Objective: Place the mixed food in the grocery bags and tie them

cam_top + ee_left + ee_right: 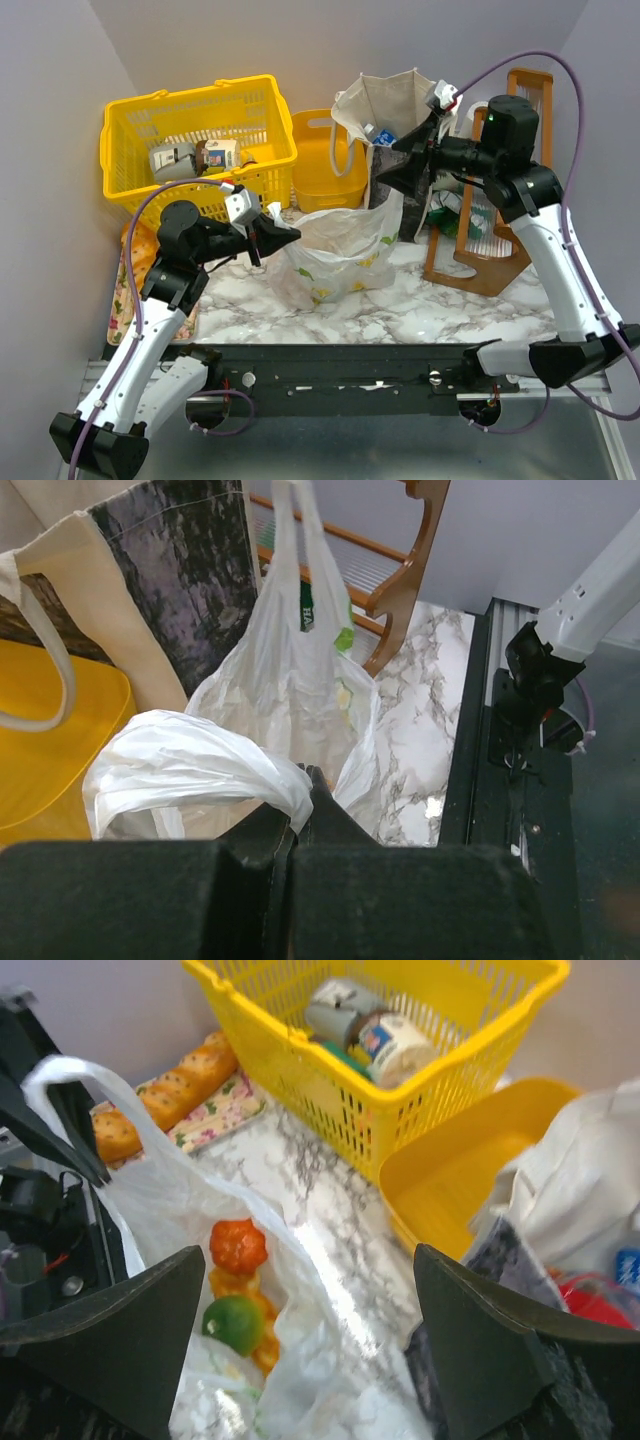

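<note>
The left tool (280, 232) was pinched together on a bunched handle of the white plastic bag (335, 255); the bag's body hung just ahead of and below its tips. The right tool (305, 1260) stood wide apart, gripping nothing, over the bag's open mouth. An orange (238, 1246) and a green fruit (234, 1323) lay inside, below its left finger. The canvas tote (385, 110) stood just beside the right tool on the tabletop (450, 310). A yellow basket (190, 120) sat beyond the left tool.

Pretty bright, even light overall; right wrist view's soft and blurry, with glare streaking the marble tabletop (335, 1270).
</note>
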You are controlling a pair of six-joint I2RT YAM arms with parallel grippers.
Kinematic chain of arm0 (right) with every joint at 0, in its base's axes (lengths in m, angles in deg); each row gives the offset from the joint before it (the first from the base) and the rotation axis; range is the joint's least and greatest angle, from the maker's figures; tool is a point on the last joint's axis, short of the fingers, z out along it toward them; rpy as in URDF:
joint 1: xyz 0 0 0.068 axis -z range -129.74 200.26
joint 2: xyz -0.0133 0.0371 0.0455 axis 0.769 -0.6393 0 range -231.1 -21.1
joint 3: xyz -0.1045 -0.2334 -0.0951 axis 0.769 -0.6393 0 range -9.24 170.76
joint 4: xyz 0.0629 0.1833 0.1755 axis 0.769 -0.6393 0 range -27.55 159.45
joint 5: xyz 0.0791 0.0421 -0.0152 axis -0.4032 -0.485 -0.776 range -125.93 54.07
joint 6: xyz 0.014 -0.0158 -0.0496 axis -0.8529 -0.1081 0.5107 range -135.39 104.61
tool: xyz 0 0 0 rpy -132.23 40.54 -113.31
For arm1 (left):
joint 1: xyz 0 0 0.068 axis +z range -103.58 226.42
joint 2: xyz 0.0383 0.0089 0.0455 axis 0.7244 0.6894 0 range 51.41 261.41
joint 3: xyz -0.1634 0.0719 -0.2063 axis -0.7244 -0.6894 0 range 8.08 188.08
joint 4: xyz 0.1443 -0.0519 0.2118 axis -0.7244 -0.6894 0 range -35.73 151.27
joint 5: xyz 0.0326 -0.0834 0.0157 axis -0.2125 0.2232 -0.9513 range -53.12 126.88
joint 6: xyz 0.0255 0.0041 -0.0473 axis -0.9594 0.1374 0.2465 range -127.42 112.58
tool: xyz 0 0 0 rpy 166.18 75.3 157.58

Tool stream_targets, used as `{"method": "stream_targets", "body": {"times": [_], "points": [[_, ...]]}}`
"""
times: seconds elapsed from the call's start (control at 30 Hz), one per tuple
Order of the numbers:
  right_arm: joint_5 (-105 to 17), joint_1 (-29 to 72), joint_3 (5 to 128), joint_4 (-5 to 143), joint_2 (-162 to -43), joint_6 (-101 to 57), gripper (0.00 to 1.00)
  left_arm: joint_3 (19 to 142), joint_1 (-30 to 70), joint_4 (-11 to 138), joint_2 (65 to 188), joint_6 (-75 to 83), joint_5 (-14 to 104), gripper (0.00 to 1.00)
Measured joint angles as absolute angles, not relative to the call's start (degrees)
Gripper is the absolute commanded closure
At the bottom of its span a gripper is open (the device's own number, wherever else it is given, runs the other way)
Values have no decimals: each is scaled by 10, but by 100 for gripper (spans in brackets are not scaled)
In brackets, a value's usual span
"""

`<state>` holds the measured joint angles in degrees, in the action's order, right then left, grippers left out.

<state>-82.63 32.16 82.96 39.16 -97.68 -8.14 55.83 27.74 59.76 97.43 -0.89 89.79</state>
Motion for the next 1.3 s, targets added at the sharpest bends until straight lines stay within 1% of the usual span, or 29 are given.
{"method": "stream_targets", "body": {"times": [0.1, 0.17, 0.27, 0.37, 0.6, 0.8, 1.03, 1.13, 1.23, 1.27, 1.3], "points": [[-816, 273, 872, 400, -972, -62, 7, 556, 278, 594, 980, -10, 906, 100], [-835, 231, 899, 409, -985, -51, 7, 551, 277, 590, 981, -12, 911, 100], [-883, 183, 942, 420, -1027, -43, 6, 548, 277, 583, 981, -15, 919, 100], [-906, 146, 969, 424, -1080, -30, 5, 548, 278, 580, 983, -18, 928, 100], [-939, 87, 1001, 396, -1180, -12, 7, 539, 277, 567, 984, -22, 938, 100], [-949, 50, 1015, 375, -1201, -7, 11, 535, 277, 559, 984, -26, 941, 100], [-942, 29, 1016, 356, -1212, -7, 16, 533, 277, 557, 984, -31, 941, 100], [-927, 26, 1016, 348, -1223, -8, 19, 532, 277, 557, 984, -31, 941, 100], [-912, 24, 1016, 336, -1229, -8, 26, 532, 277, 557, 984, -32, 941, 100], [-907, 24, 1015, 333, -1229, -8, 34, 532, 277, 557, 984, -32, 941, 100], [-905, 24, 1015, 331, -1229, -9, 39, 532, 277, 557, 984, -32, 940, 100]]}}
